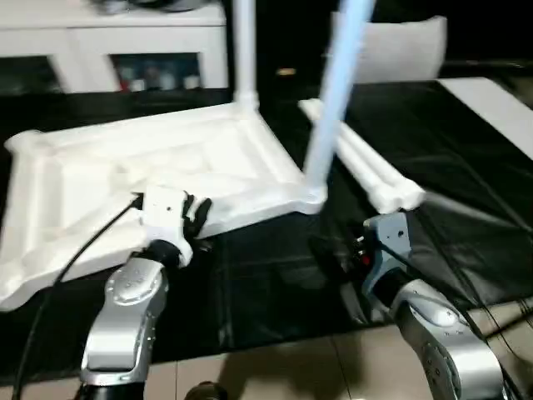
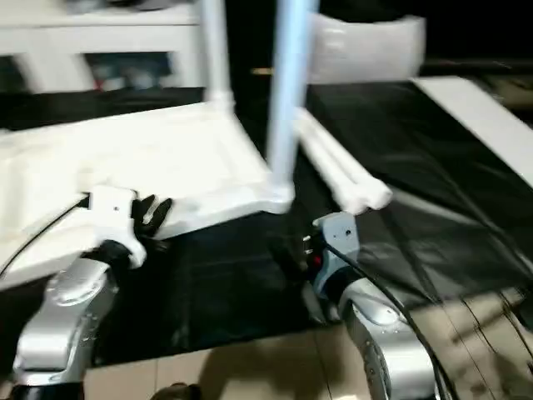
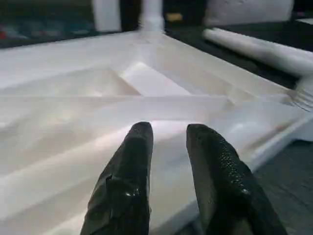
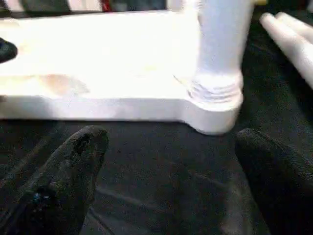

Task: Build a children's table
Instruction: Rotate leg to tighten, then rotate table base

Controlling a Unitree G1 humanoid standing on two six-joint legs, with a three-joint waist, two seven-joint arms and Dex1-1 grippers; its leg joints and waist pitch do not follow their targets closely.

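The white tabletop (image 1: 125, 179) lies underside up on the black mat, ribs showing. One leg (image 1: 244, 50) stands in its far right corner socket. Another leg (image 1: 333, 92) stands in the near right socket (image 4: 215, 98). Two loose legs (image 1: 366, 167) lie side by side on the mat just right of the tabletop. My left gripper (image 1: 198, 212) hovers at the tabletop's near rim, its black fingers (image 3: 137, 147) a little apart with nothing between them. My right gripper (image 4: 171, 142) is open and low over the mat, a short way in front of the near right socket.
A white cabinet (image 1: 108, 42) with glass doors stands behind the mat. A grey-white cushion-like panel (image 1: 400, 46) leans at the back right. A flat white board (image 1: 491, 100) lies along the right side. Pale floor (image 1: 275, 367) begins at the mat's near edge.
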